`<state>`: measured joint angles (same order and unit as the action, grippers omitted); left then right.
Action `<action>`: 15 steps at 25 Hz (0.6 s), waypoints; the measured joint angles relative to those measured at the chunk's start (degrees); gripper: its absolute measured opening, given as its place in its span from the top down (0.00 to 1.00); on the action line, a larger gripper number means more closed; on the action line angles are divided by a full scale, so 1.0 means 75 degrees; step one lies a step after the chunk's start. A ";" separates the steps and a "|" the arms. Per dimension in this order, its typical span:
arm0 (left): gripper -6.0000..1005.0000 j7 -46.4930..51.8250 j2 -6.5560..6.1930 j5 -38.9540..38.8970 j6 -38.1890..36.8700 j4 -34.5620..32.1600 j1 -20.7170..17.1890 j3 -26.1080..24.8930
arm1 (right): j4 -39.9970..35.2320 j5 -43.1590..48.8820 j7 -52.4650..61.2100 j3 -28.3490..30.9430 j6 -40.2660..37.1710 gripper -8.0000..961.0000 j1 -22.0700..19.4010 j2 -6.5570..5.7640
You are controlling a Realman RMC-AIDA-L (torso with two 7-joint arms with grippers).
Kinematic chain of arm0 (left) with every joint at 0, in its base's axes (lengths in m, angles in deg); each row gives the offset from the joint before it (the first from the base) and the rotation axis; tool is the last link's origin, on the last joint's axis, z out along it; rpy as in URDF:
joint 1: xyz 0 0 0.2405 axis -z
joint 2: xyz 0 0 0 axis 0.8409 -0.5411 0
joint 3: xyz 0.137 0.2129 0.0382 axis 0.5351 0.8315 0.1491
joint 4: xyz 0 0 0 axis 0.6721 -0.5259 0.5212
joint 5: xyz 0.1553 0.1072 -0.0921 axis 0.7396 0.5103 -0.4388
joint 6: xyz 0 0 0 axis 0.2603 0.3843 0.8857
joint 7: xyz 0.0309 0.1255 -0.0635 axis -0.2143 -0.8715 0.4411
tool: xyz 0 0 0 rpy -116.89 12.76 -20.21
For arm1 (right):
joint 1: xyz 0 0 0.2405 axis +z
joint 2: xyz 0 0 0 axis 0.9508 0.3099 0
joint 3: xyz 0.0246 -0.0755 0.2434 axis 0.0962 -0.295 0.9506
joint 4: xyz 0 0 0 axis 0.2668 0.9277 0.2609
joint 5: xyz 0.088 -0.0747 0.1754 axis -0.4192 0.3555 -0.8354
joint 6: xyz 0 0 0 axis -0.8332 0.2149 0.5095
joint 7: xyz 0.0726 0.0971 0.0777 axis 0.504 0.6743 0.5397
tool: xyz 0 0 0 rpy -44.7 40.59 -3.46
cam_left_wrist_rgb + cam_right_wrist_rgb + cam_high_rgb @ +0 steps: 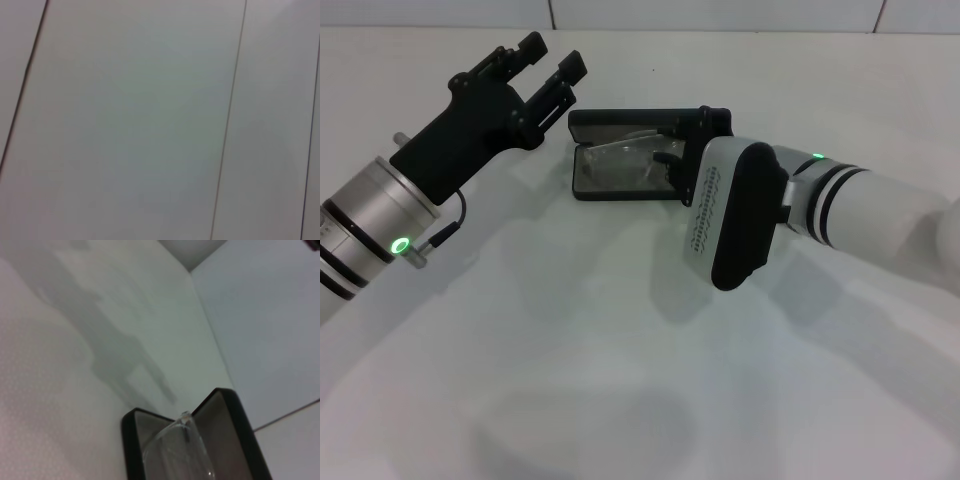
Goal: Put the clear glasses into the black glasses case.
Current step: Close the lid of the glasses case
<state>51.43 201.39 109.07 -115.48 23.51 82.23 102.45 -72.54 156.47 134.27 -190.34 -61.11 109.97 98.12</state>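
The black glasses case (620, 193) lies open on the white table at the back centre, its lid standing up at the far side. The clear glasses (620, 160) rest inside it on the grey lining. My right gripper (680, 150) is at the case's right end, reaching into it right by the glasses. The right wrist view looks along the open case (131, 440) with the clear glasses (175, 450) lying in it. My left gripper (552, 60) hangs open and empty in the air, just left of the case and apart from it.
The white table (620, 350) stretches out in front of the case. White wall panels (150, 125) fill the left wrist view, and a wall (720, 15) runs close behind the case.
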 joint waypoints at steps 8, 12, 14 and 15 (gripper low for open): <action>0.43 0.0017 0.0000 0.0000 0.0000 0.0000 0.0052 0.0051 | 0.0097 -0.0021 0.0014 -0.0111 0.0050 0.75 0.0044 0.0000; 0.43 0.0000 0.0000 0.0000 0.0000 0.0000 0.0055 0.0050 | 0.0149 -0.0029 0.0014 -0.0114 0.0023 0.75 0.0089 0.0000; 0.43 -0.0005 0.0000 0.0000 0.0000 0.0000 0.0056 0.0050 | 0.0232 -0.0029 0.0015 -0.0123 -0.0018 0.75 0.0133 0.0000; 0.43 -0.0006 0.0000 0.0000 0.0000 0.0000 0.0059 0.0050 | 0.0243 -0.0028 0.0016 -0.0123 -0.0025 0.75 0.0141 0.0000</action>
<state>51.39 201.39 109.07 -115.48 23.51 82.68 102.82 -70.72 156.26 134.39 -191.27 -61.30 111.02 98.11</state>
